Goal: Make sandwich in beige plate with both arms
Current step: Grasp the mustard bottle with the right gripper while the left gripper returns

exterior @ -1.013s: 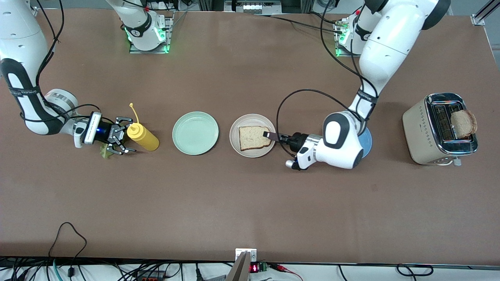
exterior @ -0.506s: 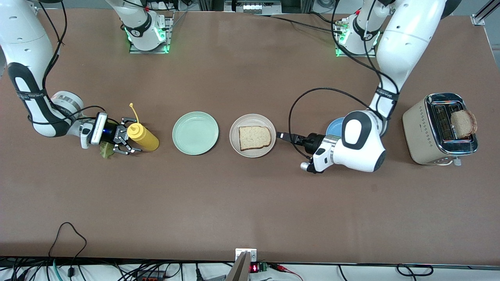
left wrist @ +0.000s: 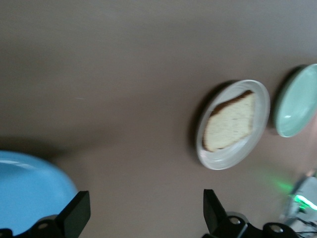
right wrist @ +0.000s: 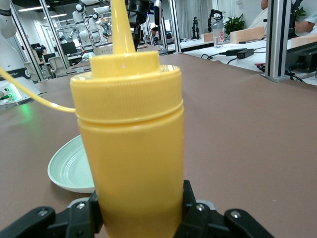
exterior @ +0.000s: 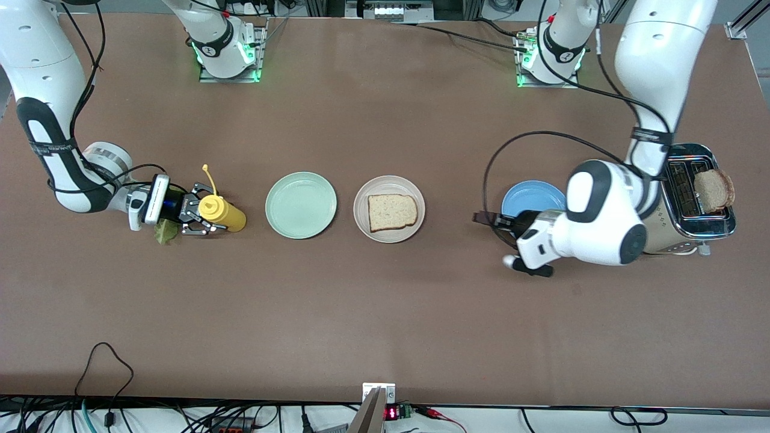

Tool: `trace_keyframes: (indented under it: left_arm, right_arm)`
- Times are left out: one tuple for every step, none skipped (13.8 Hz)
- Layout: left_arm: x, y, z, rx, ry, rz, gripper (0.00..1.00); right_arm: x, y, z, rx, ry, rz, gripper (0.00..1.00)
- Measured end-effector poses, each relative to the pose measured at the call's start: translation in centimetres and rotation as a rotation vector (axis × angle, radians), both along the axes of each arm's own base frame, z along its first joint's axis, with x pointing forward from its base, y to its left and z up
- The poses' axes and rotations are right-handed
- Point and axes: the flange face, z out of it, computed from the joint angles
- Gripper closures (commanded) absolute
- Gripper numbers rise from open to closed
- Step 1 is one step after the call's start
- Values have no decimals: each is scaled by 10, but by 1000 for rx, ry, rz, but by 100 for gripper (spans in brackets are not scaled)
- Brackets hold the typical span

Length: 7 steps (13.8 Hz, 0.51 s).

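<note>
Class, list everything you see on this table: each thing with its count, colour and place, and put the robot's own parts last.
Bread slice: 1, light brown, on the beige plate.
Beige plate: 1, pale beige, mid-table.
Green plate: 1, mint green, beside the beige plate toward the right arm's end.
Blue plate: 1, blue, toward the left arm's end, partly under the left arm.
Toaster: 1, beige and chrome, at the left arm's end.
Toast: 1, brown, sticking up from the toaster.
Bottle: 1, yellow, at the right arm's end.
Lettuce: 1, green, on the table under the right gripper.
Left gripper: 1, black, open, beside the blue plate.
Right gripper: 1, black, shut on the bottle.
</note>
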Motion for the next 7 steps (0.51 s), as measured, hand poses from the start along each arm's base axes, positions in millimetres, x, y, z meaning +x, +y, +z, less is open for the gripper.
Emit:
trace_keyframes:
  left_arm:
    - [7, 20, 9, 47, -15, -16, 0]
    - [12, 37, 21, 103, -37, -37, 0]
    - [17, 51, 35, 168, -67, -64, 0]
    - [21, 59, 49, 240, -102, -93, 0]
    - [23, 66, 64, 311, -134, -118, 0]
    - [24, 70, 78, 365, -149, -123, 0]
    - [24, 74, 93, 402, -156, -110, 0]
  right_arm:
    - [1, 1, 0, -1, 10, -3, 100]
    - [4, 4, 2, -7, 28, -10, 100]
    - [11, 8, 7, -33, 50, -24, 100]
    - [21, 15, 17, -76, 70, -43, 100]
    - [31, 23, 29, -128, 85, -65, 100]
    - [39, 34, 43, -170, 99, -78, 100]
    - [45, 45, 58, -202, 117, -81, 100]
